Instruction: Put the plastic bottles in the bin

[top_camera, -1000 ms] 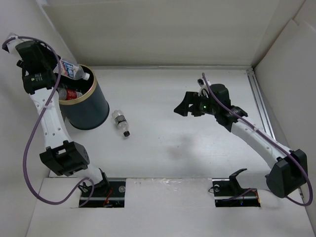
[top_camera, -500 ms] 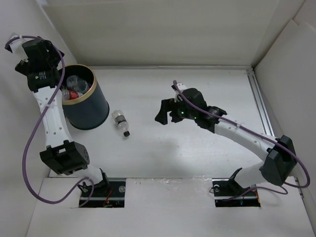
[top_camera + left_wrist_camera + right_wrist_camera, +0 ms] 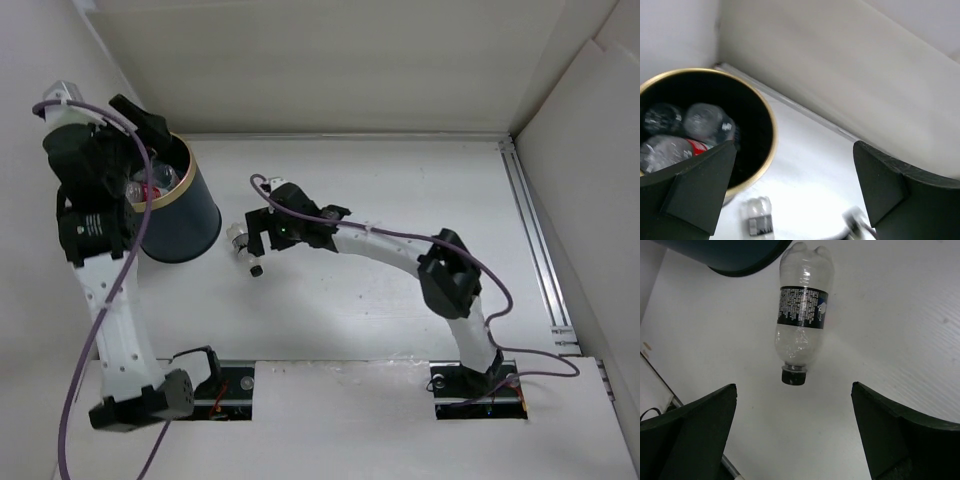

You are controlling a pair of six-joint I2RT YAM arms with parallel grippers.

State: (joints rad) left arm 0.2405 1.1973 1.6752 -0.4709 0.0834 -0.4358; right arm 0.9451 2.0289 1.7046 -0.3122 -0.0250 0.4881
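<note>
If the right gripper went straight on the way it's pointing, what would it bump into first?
Most likely the clear bottle lying on the table, centred just ahead of the open right gripper. Nothing shows in between, though depth is hard to judge.

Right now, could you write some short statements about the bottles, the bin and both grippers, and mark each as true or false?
1. One bottle lies on the table outside the bin. True.
2. The right gripper is shut on that bottle. False: its jaws stand open and do not touch it.
3. The bin is empty. False: several bottles lie inside.
4. The left gripper is open and holds nothing. True.
5. The loose bottle is closed in red. False: its cap is dark.
</note>
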